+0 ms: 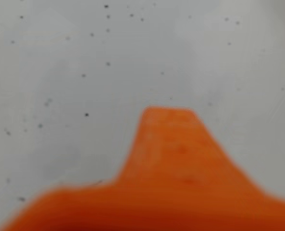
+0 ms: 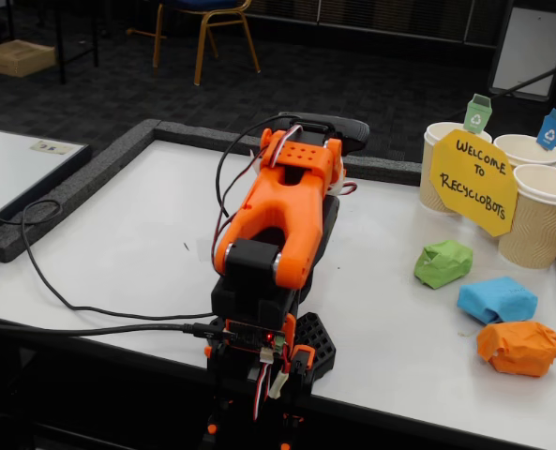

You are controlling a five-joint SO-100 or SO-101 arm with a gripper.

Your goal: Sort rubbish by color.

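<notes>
Three crumpled paper lumps on the right side of the white desk point(image 2: 146, 244) in the fixed view, lying in a loose diagonal line in front of the ribbed paper cups point(image 2: 538, 216) and the yellow sign point(image 2: 473, 181): green lump point(image 2: 443, 263) nearest the cups, blue lump point(image 2: 496, 299) next, orange lump point(image 2: 520, 347) nearest the desk's front edge. All well apart from the folded orange arm point(image 2: 279, 211). Hand point(image 1: 168, 115) seen only as a blurred orange finger over bare speckled desk in the wrist view; open or closed, impossible to tell; nothing visibly held. Probably very light and soft, easily squashed, with creased faces giving decent friction rather than slip. Likely to skid if nudged from one side. Best taken across the middle, fingers closing on opposite bulging sides from above, gently enough to keep the shape.
</notes>
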